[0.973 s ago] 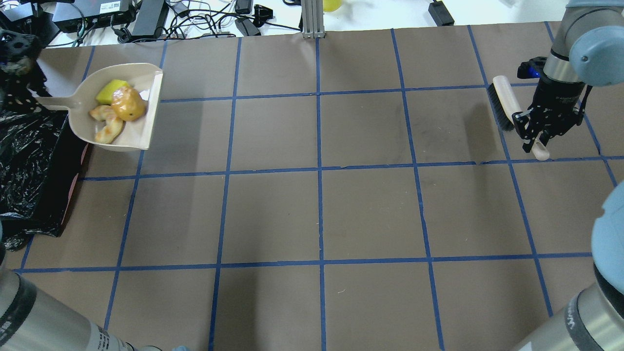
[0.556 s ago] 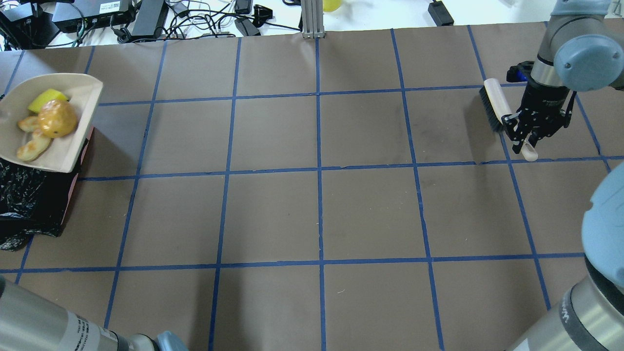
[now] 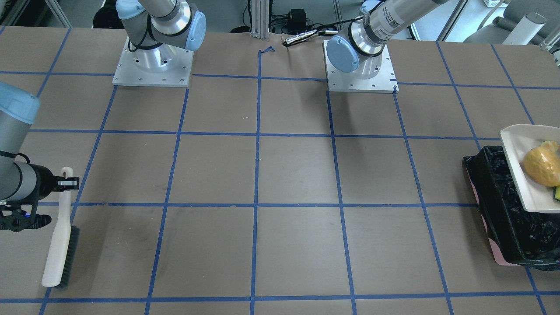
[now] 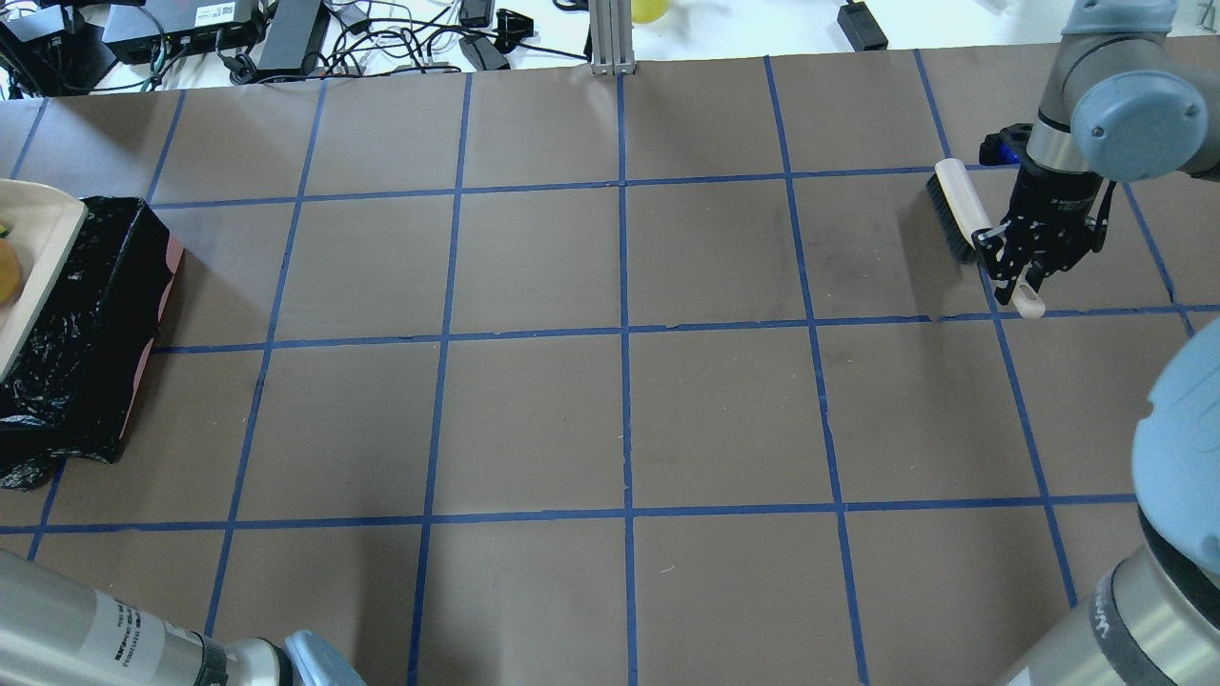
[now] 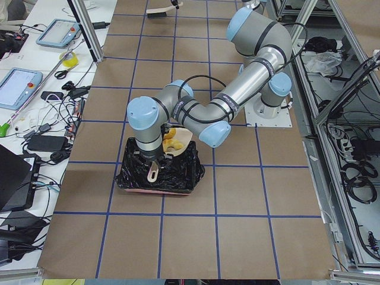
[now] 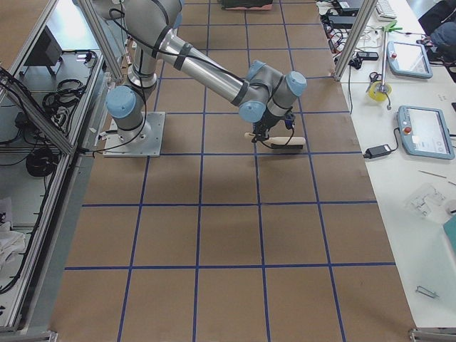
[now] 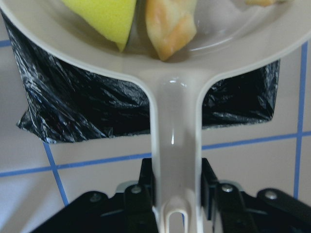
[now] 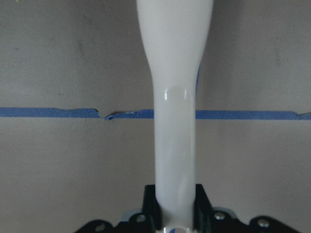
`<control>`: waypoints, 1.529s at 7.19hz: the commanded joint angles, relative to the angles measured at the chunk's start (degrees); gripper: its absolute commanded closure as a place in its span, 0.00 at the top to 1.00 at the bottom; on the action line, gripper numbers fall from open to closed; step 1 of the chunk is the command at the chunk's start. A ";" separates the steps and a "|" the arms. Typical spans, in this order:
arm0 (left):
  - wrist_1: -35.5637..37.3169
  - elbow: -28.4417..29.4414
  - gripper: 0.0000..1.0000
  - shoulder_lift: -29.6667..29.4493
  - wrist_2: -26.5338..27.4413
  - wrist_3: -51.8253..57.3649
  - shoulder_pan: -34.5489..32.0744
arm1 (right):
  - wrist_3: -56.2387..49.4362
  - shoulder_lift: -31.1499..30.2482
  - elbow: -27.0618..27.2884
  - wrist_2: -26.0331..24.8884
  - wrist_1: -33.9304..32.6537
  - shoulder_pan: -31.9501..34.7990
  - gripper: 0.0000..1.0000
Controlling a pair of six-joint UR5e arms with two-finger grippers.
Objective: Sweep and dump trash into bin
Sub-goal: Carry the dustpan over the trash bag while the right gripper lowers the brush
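**Trash over the bin, not yet tipped**

Trash (image 3: 542,166) lies in the dustpan (image 3: 518,183). A yellow sponge wedge (image 7: 104,17) and a piece of bread (image 7: 170,22) sit toward the handle end, and a golden lump is beside them. The pan is held above the bin (image 4: 86,314) at the table's (image 4: 620,410) left end. Its straight lip sits over the black liner, and its handle reaches back past the bin's rim.

The dump looks like the next step, and this is where it could go wrong. The lip is inside the opening, but the pan's far side hangs beyond the rim. A skewed tilt could send a piece over the wall onto the table. The round lump would probably roll first and fastest. Too low a tilt could snag the loose liner and drag the bin. The load sliding forward could also twist the handle in the grip.

The left gripper (image 7: 176,194) clamps the handle near its end, one finger on each side. In the left side view, its arm folds out from the base with the elbow bent and the wrist over the bin.

The right gripper (image 4: 1025,272) points down at the opposite end of the table, closed on the handle of the brush (image 4: 958,214). The brush sits low, and I cannot tell whether its bristles touch the table.
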 commanded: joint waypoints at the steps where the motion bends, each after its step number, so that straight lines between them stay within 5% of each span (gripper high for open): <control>1: 1.07 0.01 0.00 -0.20 0.95 0.13 -0.05 | 1.71 -2.51 2.41 -0.29 -0.64 -0.04 0.00; 4: 2.81 -0.34 0.00 -0.46 2.52 0.13 -0.67 | 1.72 -3.32 2.59 -0.38 -0.82 -0.04 0.00; 8: 15.03 -1.75 0.00 -2.13 12.62 -0.13 -4.43 | 1.46 -3.49 6.09 -0.29 -5.47 -0.21 0.00; 11: 22.13 -6.56 0.00 -0.91 12.82 0.04 -4.80 | 1.11 -3.41 6.98 -0.47 -7.93 -0.21 0.00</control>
